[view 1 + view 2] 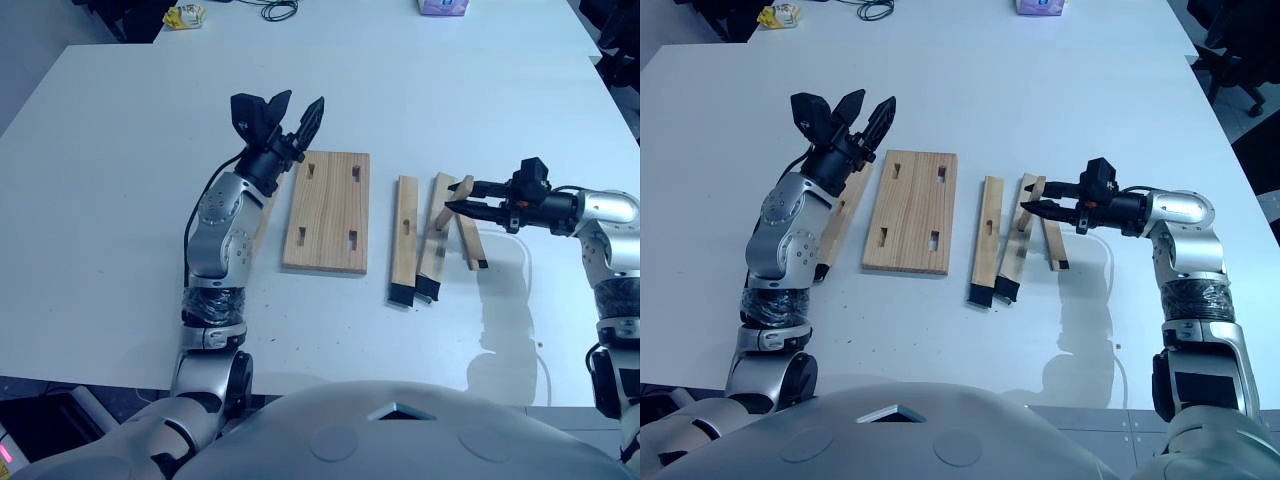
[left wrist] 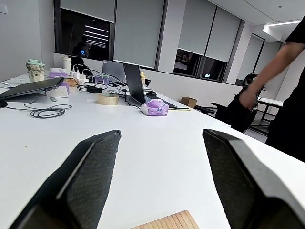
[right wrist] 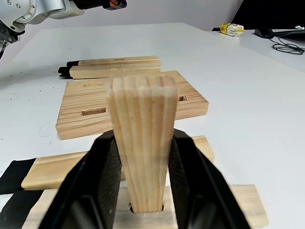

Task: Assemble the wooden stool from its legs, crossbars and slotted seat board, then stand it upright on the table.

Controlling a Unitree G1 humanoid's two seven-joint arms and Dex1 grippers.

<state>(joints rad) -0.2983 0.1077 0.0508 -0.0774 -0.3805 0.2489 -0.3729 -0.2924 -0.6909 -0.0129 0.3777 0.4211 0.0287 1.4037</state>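
One crossbar (image 3: 142,138) is pinched in my right gripper (image 1: 460,197), its end at a slot in a leg (image 3: 238,210), right of the seat board (image 1: 328,212). I'd push it in straight, not tilted. My left gripper (image 1: 285,105) hangs open.

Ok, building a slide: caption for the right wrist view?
Right gripper shut on a crossbar standing in the slot of a leg, slotted seat board flat on the table behind.

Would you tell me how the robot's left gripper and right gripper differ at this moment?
The left gripper is open and empty; the right gripper is shut on a wooden piece. The left gripper is raised beside the seat board; the right is low over the legs. Both have black fingers.
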